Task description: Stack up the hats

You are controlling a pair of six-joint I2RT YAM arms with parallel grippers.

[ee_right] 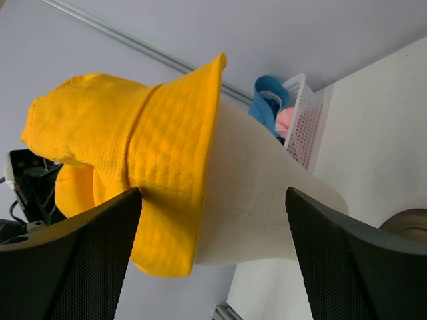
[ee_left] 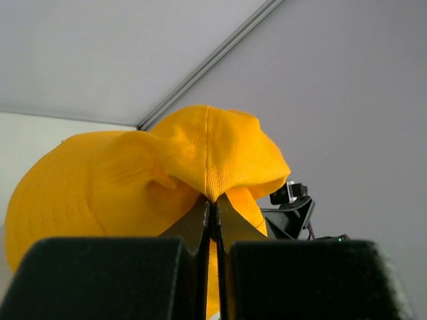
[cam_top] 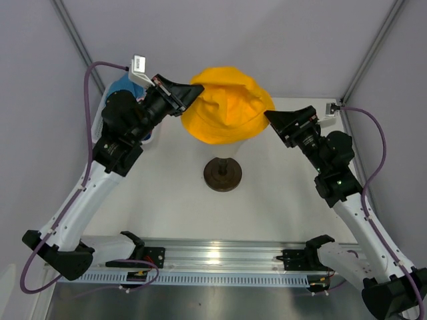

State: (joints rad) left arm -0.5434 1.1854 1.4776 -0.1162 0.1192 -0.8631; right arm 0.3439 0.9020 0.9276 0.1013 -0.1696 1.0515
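White tabletop (cam_top: 167, 193), grey walls. Yellow hat (cam_top: 227, 107) sits on cream mannequin head (ee_right: 260, 193) above dark round base (cam_top: 223, 175), mid-tabletop. Left gripper (ee_left: 212, 213) pressed together, pinching a fold of the yellow hat. Right gripper (ee_right: 213, 197) spread wide around brim and head; contact unclear. Light blue hat (ee_right: 267, 100) and pink hat (ee_right: 285, 123) in white basket (ee_right: 303, 127), far left.

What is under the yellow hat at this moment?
The cream mannequin head shows below the brim of the yellow hat, above a dark round base. Its top is hidden inside the hat.
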